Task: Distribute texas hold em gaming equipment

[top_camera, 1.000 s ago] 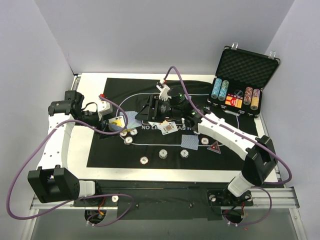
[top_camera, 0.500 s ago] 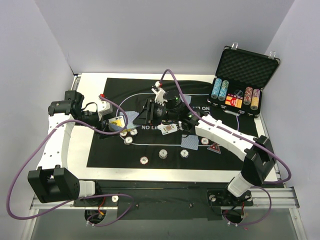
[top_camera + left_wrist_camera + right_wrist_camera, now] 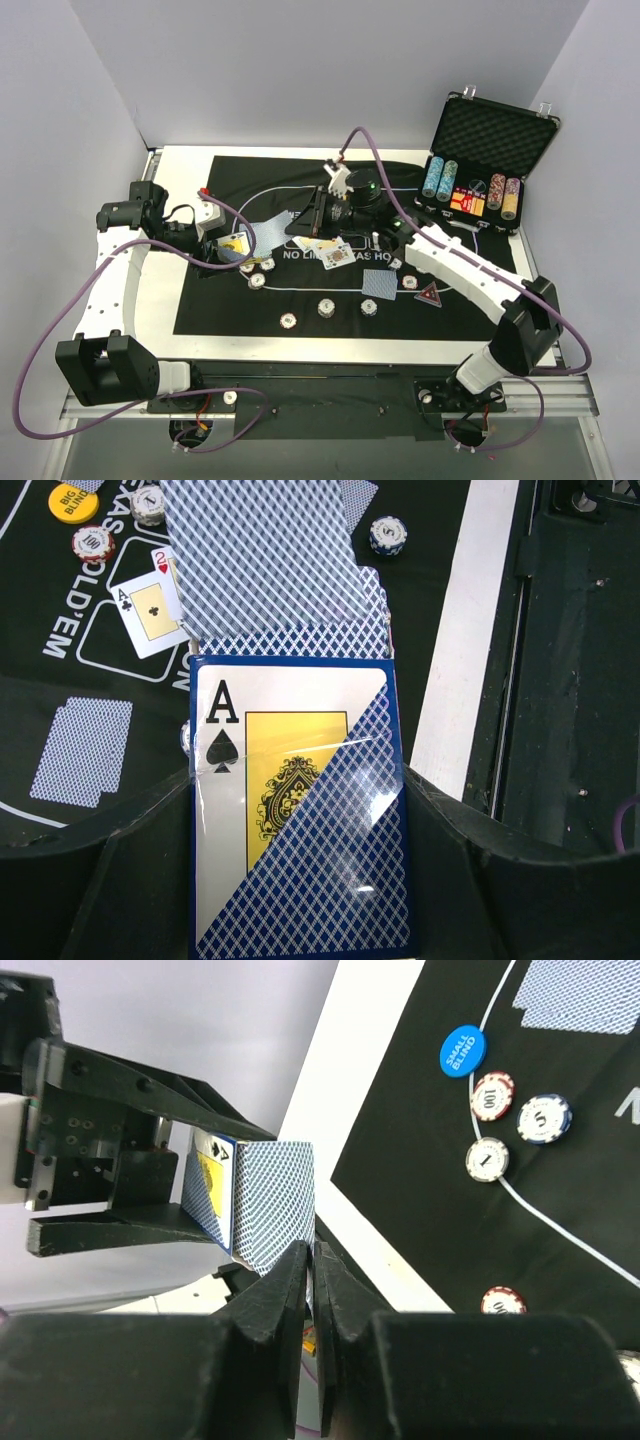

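My left gripper [image 3: 295, 815] is shut on a blue card box [image 3: 300, 830] printed with an ace of spades, held at the mat's left edge [image 3: 233, 246]. Blue-backed playing cards [image 3: 262, 555] stick out of its top. My right gripper [image 3: 313, 1250] is shut on the corner of one blue-backed card [image 3: 272, 1195] at that box, also seen from above [image 3: 298, 225]. On the mat lie face-up cards [image 3: 336, 256], face-down cards [image 3: 380, 287], poker chips [image 3: 327, 307], a blue small-blind disc [image 3: 461, 1050], a yellow big-blind disc [image 3: 74, 500] and a red triangle marker [image 3: 431, 295].
An open black case [image 3: 490, 130] with tall chip columns [image 3: 440, 178] stands at the back right. The black mat [image 3: 230, 310] covers most of the white table [image 3: 190, 345]. The right arm [image 3: 460, 270] crosses the mat's right half.
The right gripper's jaws have shut on a card at the box. Its wrist swung left and then back to the right. The left arm has not moved.
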Available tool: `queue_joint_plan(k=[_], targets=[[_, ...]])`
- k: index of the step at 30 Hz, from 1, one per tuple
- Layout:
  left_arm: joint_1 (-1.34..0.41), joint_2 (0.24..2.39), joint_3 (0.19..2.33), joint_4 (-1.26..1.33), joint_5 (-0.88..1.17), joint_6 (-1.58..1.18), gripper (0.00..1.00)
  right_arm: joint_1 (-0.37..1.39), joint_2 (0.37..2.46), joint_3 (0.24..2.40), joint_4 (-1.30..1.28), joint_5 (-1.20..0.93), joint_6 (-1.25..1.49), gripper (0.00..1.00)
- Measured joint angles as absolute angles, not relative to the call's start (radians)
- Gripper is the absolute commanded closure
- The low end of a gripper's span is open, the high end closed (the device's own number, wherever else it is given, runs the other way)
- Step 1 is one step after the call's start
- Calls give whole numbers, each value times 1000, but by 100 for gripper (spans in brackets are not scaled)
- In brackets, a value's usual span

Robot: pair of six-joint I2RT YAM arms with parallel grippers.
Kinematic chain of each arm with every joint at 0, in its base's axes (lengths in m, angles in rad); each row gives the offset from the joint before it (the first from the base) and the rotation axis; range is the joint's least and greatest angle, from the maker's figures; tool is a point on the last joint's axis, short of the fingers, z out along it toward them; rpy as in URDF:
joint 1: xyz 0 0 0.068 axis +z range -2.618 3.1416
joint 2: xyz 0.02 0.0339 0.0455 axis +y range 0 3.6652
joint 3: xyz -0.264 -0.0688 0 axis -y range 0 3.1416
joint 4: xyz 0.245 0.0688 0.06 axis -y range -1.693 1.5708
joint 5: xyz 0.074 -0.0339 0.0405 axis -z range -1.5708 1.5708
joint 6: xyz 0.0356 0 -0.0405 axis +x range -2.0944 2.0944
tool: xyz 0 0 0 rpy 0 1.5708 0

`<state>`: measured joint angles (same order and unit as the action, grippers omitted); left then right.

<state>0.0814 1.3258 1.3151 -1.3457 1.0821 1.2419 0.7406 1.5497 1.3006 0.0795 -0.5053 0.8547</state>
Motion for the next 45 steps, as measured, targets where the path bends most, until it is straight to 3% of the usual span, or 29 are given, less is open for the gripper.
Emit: queue_joint_plan(k=[19, 33, 45], targets=[[81, 1326, 1315, -1346, 1084, 1242, 100, 686, 1471, 1320, -14, -489, 805, 100], [81, 1326, 1315, -1346, 1090, 1242, 100, 676, 1525, 1446, -359, -112, 485, 100], [81, 1326, 1315, -1346, 1090, 1241, 100, 675, 1678, 1327, -218, -202, 583, 100]])
